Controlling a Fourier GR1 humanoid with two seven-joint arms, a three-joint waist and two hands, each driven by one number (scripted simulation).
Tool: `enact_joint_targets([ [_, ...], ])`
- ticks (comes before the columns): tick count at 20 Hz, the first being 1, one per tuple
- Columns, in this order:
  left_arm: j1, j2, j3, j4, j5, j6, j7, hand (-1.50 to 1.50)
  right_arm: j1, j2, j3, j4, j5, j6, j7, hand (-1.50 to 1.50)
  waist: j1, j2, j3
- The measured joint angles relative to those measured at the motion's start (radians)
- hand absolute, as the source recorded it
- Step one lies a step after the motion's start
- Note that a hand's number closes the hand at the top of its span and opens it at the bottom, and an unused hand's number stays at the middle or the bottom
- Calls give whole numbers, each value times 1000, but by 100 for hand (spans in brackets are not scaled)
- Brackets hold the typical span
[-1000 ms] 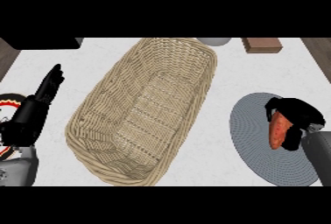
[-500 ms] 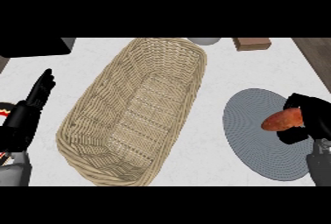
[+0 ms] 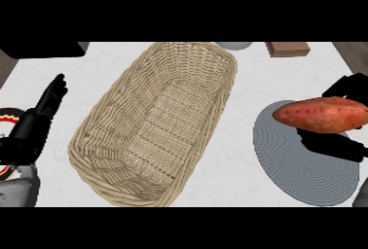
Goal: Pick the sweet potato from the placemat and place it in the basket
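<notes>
Now the sweet potato [image 3: 321,114] is off the placemat [image 3: 302,165] and carried in the right hand [image 3: 338,146], whose dark fingers curl round it from behind and below. A second ago it lay upright-ish on the mat with the hand closing over it; half a second ago it was just lifting. It now looks much larger in the head view and lies roughly level, long axis across the view, over the placemat's upper edge. Judgement: the lift is done and the grasp has held through it.

Position of the target: the basket [image 3: 108,180] lies well to the left of the potato, its long oval running from upper right to lower left on the table [image 3: 244,78]. A strip of bare table separates the placemat's left edge from the basket's near rim.

Left hand [image 3: 36,129]: at the view's left edge, fingers straight, pointing up, holding nothing. Resting; same pose across all three frames.

Also in view at the far edge: a brown block [image 3: 287,48] and part of a pale round object [image 3: 235,45], both well clear of the carry path.

Status: pick complete, transfer not yet begun in earnest. Next move, as I judge it, is a sideways carry to the left over the rim, then lowering into the basket's hollow before release. Risk: clipping the raised wicker rim if the carry is too low.
</notes>
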Motion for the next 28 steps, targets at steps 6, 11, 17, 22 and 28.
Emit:
enact_joint_targets([
  [6, -31, -11, -19, 5, -3, -8, 0, 0, -266, 60, 93, -160, -20, 187, 296, 150, 36, 10, 0],
  [11, -53, 2, -14, 26, 2, -25, -3, 0, -547, 125, 124, -61, -49, 238, 434, 150, 51, 13, 0],
  [17, -62, -10, -24, 23, -5, -21, -2, 0, -775, 151, 149, 159, -80, 202, 515, 150, 62, 16, 0],
  [22, -78, -19, -33, 19, -11, -17, 17, 0, -870, 156, 163, 332, -137, 155, 550, 150, 67, 18, 1],
  [28, -86, -24, -37, 16, -13, -17, 27, 0, -952, 156, 175, 521, -218, 117, 579, 150, 71, 18, 1],
])
